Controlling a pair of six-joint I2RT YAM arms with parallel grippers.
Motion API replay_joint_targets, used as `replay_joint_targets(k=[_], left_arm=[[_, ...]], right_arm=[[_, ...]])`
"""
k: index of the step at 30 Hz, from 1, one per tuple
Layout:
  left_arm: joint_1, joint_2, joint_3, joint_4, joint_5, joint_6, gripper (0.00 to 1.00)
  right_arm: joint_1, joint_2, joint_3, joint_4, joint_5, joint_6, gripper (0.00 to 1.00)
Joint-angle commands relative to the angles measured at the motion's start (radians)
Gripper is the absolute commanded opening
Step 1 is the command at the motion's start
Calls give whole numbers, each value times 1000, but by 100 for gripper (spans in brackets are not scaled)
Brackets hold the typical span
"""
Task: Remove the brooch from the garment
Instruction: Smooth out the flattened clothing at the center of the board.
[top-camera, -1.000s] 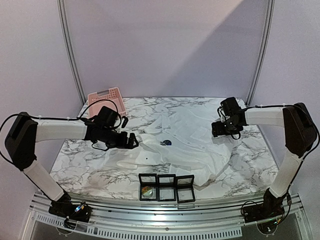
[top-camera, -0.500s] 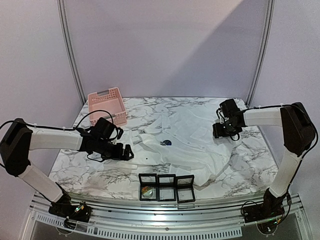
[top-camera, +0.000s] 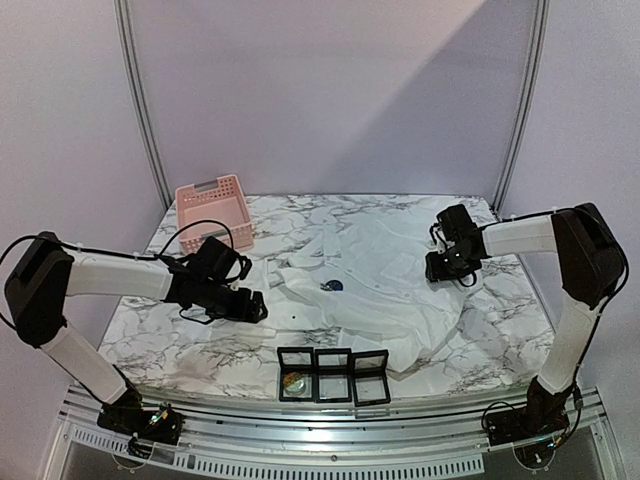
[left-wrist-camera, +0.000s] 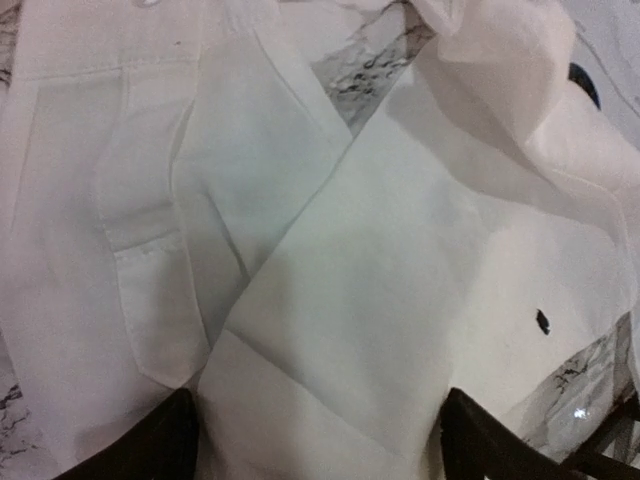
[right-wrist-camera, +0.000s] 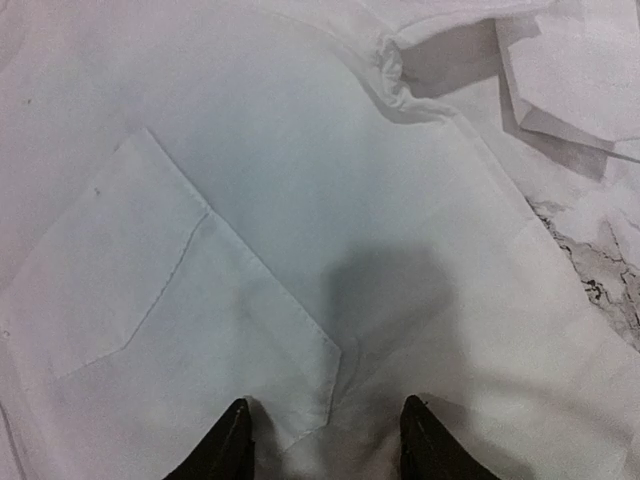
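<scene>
White, wrinkled garment (top-camera: 390, 295) lies spread across the bench (top-camera: 200, 345); small dark brooch (top-camera: 331, 286) sits on its left-centre.

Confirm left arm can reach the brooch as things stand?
Probably yes. The brooch lies exposed on top of the garment, just right of the left tool, whose jaws stand apart. Only low folds of fabric lie between them.

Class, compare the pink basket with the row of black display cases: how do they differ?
The pink basket is one slotted tub; the black display cases are three flat frames side by side. The basket sits at the far left corner, the cases at the near edge. Both rest on the marble table.
</scene>
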Motion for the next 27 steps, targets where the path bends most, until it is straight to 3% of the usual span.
replay_joint_targets(k=[1,5,9,13,17,27], left_arm=[[-13,49,3,-19,19,15,76],[-13,34,-11,1,27,1,57],[-13,17,-31,24,45,-17,36],[-13,17,-49,45,65,-33,7],[-10,5,-60,53,72,-44,0],[0,-76,-74,-4,101,-66,0]], right_arm=[[-3,37,-17,20,19,8,44],[-3,48,-22,28,47,22,37],[-5,59,-24,42,77,41,22],[-11,75,-12,39,102,65,9],[-38,72,-4,30,116,88,0],[-128,61,2,-34,132,152,0]])
